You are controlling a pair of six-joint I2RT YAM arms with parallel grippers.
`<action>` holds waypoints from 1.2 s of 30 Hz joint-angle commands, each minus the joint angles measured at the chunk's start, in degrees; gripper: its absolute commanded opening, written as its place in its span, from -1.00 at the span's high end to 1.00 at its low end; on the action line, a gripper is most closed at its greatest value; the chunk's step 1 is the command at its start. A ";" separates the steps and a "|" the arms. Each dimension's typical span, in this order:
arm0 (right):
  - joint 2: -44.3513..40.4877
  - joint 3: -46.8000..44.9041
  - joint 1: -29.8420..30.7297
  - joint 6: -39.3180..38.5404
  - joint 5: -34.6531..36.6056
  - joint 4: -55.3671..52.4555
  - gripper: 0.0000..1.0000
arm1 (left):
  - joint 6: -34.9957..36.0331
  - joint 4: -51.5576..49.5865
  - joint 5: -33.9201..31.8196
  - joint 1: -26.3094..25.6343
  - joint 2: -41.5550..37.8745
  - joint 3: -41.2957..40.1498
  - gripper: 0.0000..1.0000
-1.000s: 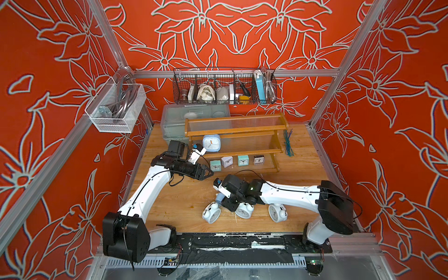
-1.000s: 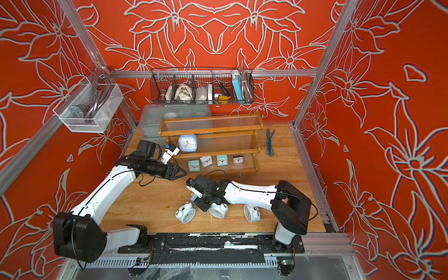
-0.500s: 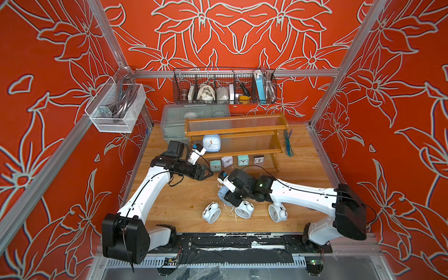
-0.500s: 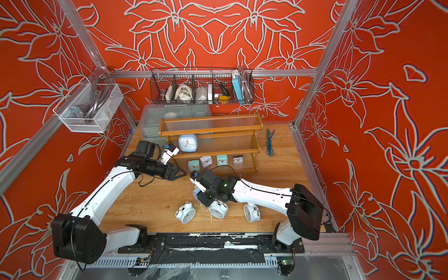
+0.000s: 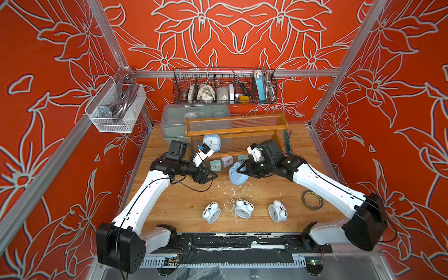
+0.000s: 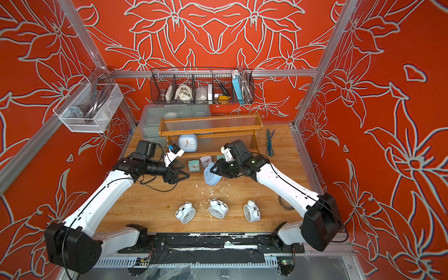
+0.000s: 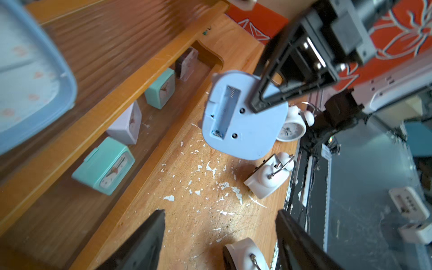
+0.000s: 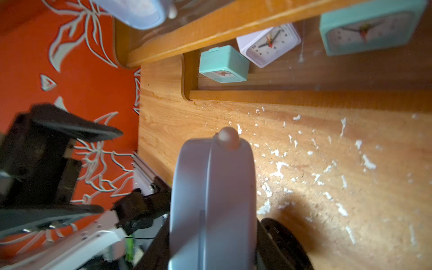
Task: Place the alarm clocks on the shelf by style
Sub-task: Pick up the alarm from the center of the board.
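While flakes [image 5: 234,192] litter table [image 5: 179,206] | right pincer [image 5: 240,169] grips blue clock [image 5: 236,180] | left pincer [image 5: 211,177] released

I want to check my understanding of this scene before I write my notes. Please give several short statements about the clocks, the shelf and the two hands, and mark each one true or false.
1. The right hand holds a light-blue clock. True.
2. The three white twin-bell clocks are on the table. True.
3. The left hand grips a twin-bell clock. False: its jaws are open and hold nothing.
4. Two light-blue clocks stand on the top tier of the shelf. False: only the other light-blue clock is on the shelf, on the middle tier.
5. The small cube clocks sit on the lowest tier. True.
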 commanded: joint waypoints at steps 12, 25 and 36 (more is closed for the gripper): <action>-8.51 -13.10 -7.48 43.69 -19.90 15.91 0.49 | 22.45 11.52 -15.45 -13.00 -5.63 -5.06 -0.59; -9.39 -14.53 -7.68 50.17 -18.07 15.56 0.47 | 19.79 36.51 -19.58 -18.78 -7.34 -16.59 -0.62; -10.17 -15.10 -7.60 50.44 -16.71 15.87 0.47 | 16.55 40.77 -19.55 -22.99 -5.13 -18.32 -0.61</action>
